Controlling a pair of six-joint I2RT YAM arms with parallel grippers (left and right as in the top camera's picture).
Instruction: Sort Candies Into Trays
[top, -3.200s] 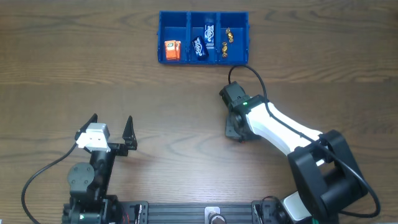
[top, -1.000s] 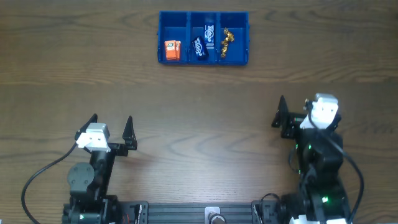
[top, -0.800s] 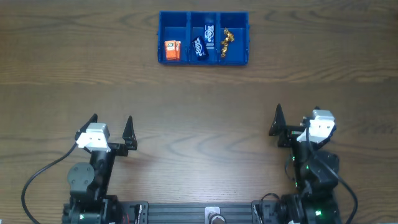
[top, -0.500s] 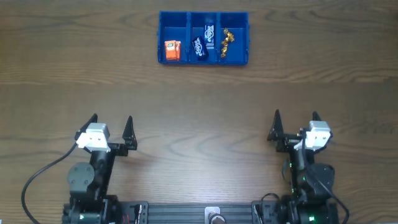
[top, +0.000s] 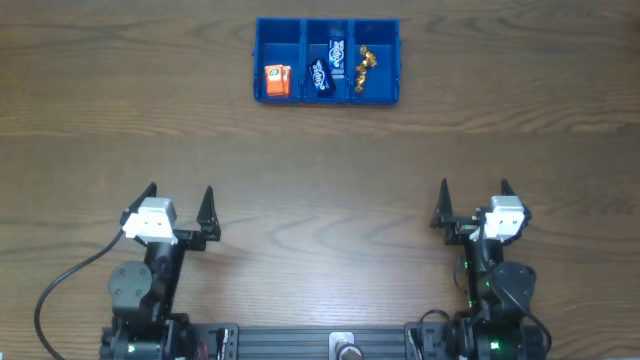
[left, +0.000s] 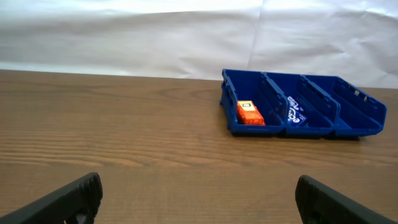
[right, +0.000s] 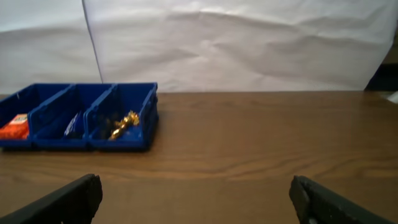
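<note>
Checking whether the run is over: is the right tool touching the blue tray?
Apart. The top view shows the right tool open near its base, bare table between it and the blue tray.

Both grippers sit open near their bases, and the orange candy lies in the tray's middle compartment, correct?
No: the top view shows the orange candy in the tray's left-end compartment. The left gripper and right gripper do sit open near their bases.

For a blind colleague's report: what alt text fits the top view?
A blue three-compartment tray sits far across the table: orange candy left, blue-wrapped candies middle, gold candies right. The left gripper and right gripper are open and empty near their bases.
</note>
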